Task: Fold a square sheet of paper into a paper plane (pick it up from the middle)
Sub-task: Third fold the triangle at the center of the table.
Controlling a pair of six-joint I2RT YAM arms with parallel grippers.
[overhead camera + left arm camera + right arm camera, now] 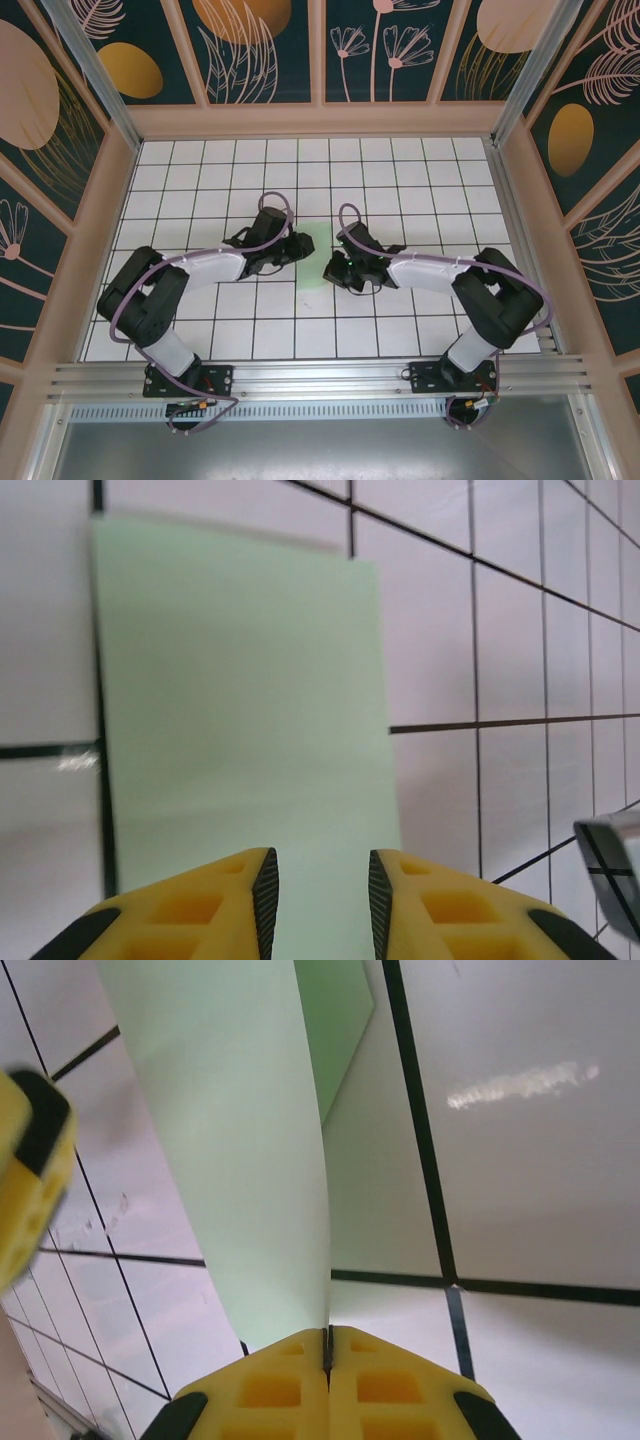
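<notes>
**Top view.** The paper point(312, 274) lay near the middle of the white gridded surface point(400, 170), between the two arms. The left tool point(308, 247) reached in over the paper's left edge. The right tool point(328, 268) reached in at its right edge. The tools faced each other, close together over the sheet. From this height I could not tell how either tool's jaws stood, nor whether the sheet was flat or raised.

**Left wrist view.** The left tool point(320, 900) was spread, with a clear gap between its yellow fingers point(200, 905). The paper point(240, 700) showed through that gap and ran on ahead of the fingers. It looked flat against the surface point(520, 630), covering a dark grid line along its left side. Nothing was clamped between these fingers. A grey part point(612, 852) intruded at the right border; I could not identify it.

**Right wrist view.** The right tool point(328, 1360) was pressed together, its yellow fingers point(270, 1390) meeting on a thin seam. The paper point(230, 1160) ran into that seam, so the tool was pinching the sheet by its edge. From the pinch the sheet rose off the surface point(520, 1190) in a curve, and a darker green part showed behind it near the top. A blurred yellow and black finger of the left tool point(25, 1180) stood at the left border, just beside the raised sheet.
</notes>
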